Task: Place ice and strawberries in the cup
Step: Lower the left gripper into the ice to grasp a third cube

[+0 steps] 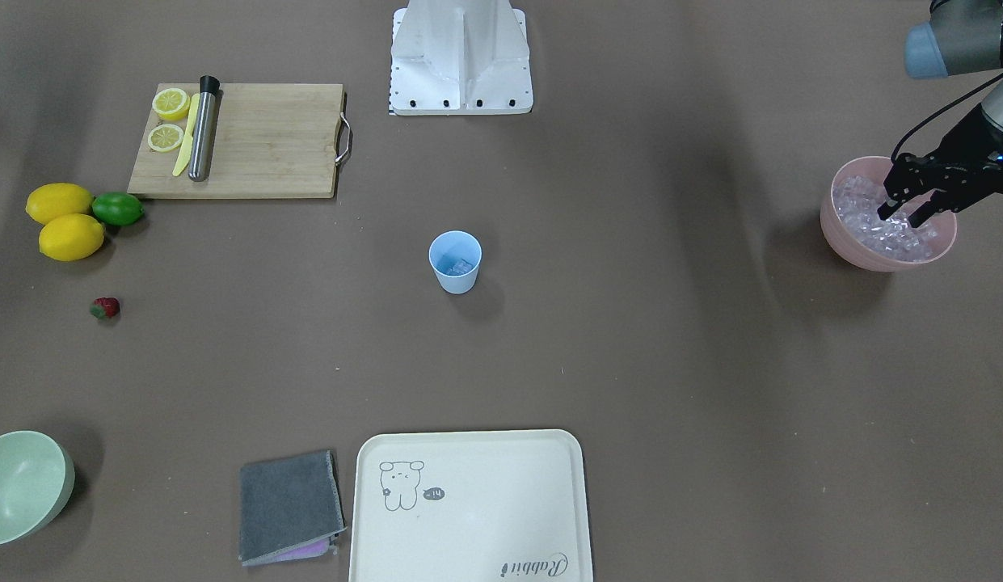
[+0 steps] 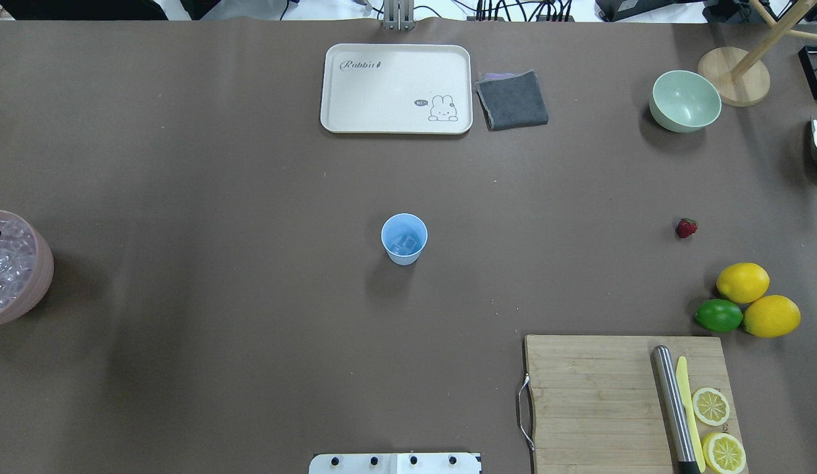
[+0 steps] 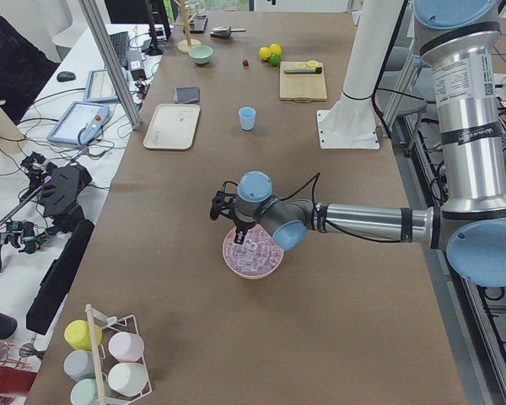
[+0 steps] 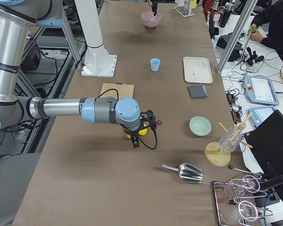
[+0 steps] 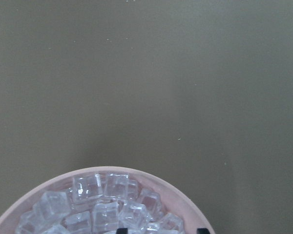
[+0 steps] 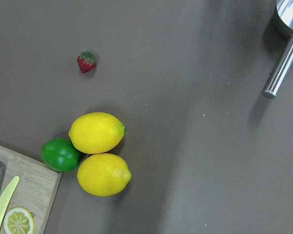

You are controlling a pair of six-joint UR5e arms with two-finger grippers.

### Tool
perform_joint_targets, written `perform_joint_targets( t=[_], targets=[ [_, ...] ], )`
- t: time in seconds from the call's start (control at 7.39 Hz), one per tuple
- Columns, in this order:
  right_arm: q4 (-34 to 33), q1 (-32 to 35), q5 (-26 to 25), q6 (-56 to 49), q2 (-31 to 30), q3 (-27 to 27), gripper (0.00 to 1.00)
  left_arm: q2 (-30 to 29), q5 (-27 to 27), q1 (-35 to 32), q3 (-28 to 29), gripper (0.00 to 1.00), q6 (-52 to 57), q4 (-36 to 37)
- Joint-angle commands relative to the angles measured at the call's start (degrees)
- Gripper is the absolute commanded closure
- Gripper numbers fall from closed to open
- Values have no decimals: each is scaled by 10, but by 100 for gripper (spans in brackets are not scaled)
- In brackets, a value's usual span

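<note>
Presently, the left gripper is held open with nothing clamped, its tips directly over the ice in the pink bowl; the cup is noted well apart, to the robot's right.

Brown surface, overhead view. Cup centre. Tray 12 o'clock; grey cloth 1; green bowl 2; strawberry 3; lemons, lime 4; cutting board 5; pink bowl 9.

Left arm: stretched out level, wrist turned down.
Left gripper: black, fingers parted, tips lowered.
Right arm: extended level above the worktop.
Right gripper: pointed downward; fingers wide open.
</note>
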Motion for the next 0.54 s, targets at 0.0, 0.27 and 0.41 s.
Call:
perform_joint_targets(
  t=[0.0,0.27,0.41],
  targets=[
    [0,0,-1,-1,0,0,0,4,6,28,-6,43,13,-2],
    [0,0,-1,-1,1,-1,0,24,-2,32,-11,43,-8,0],
    [0,0,-1,0,1,-1,0,28,-2,32,-14,43,-95,0]
  ],
)
